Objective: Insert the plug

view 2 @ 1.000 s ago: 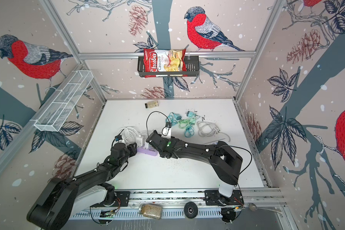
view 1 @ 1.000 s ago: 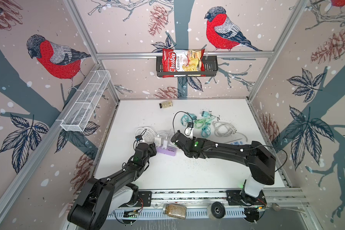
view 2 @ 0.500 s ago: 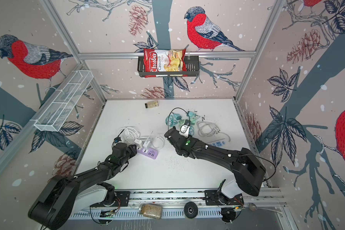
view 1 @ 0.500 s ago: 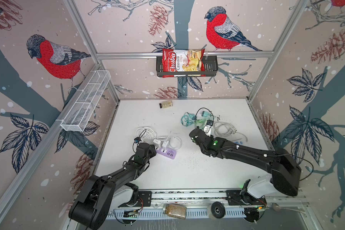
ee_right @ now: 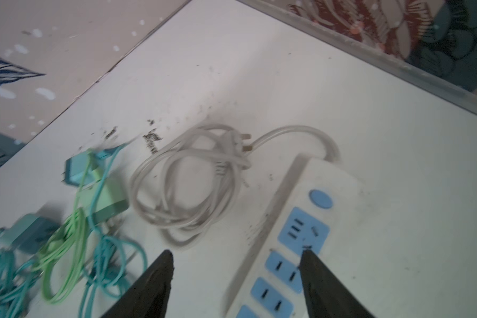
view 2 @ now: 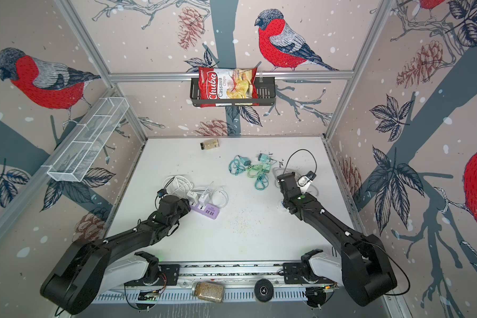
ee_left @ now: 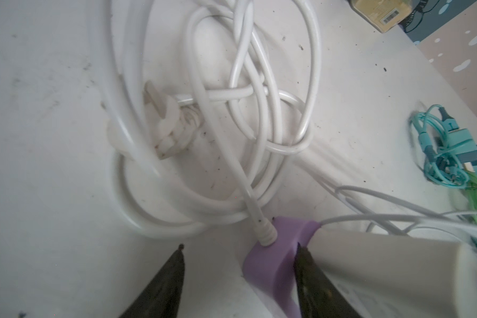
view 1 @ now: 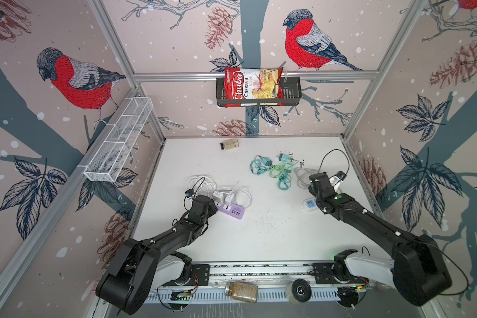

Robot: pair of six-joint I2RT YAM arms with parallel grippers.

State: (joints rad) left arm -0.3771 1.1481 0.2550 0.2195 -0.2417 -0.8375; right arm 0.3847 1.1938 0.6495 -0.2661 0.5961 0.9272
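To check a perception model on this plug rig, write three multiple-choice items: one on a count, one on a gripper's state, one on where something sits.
1. How many white adapters stand plugged into the purple power strip?
A. one
B. two
C. four

2. The right gripper is:
A. shut on the strip
B. shut on an adapter
C. open, gripping nothing

3. The chips bag sits:
A. on the strip
B. in the black basket on the back wall
C. in the right gripper

Key:
1. B, two adapters stand side by side in both top views.
2. C, the right wrist view shows its fingers apart.
3. B, the bag leans inside the hung basket.
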